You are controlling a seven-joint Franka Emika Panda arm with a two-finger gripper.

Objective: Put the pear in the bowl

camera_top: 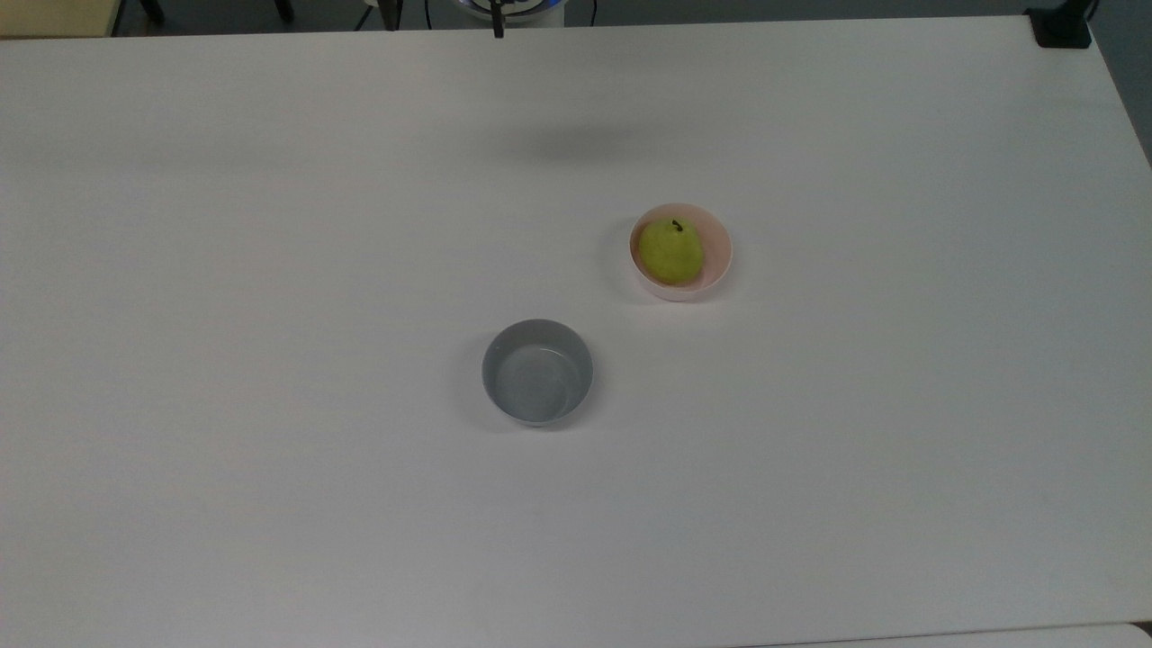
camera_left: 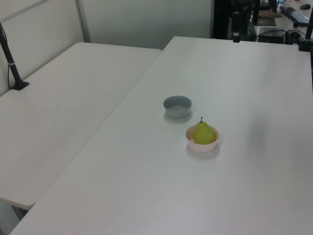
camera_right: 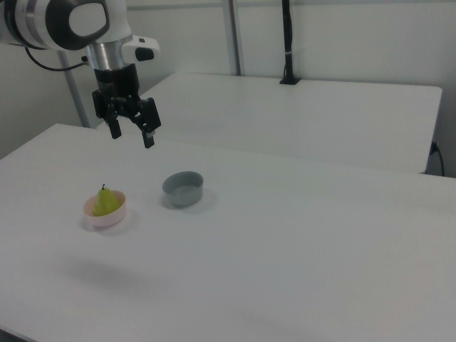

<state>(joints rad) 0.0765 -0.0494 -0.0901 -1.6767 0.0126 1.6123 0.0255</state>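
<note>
The pear point(camera_top: 670, 250) sits upright inside the pale pink bowl point(camera_top: 715, 269), stem up, right of centre in the top view and at left of centre in the right view. A grey bowl point(camera_top: 537, 371) stands apart from it on the white table point(camera_top: 270, 495), lower and to the top view's left. In the right view's upper left, the end effector point(camera_right: 131, 134) hangs high above the table with its fingers spread and nothing between them, well clear of both bowls.
</note>
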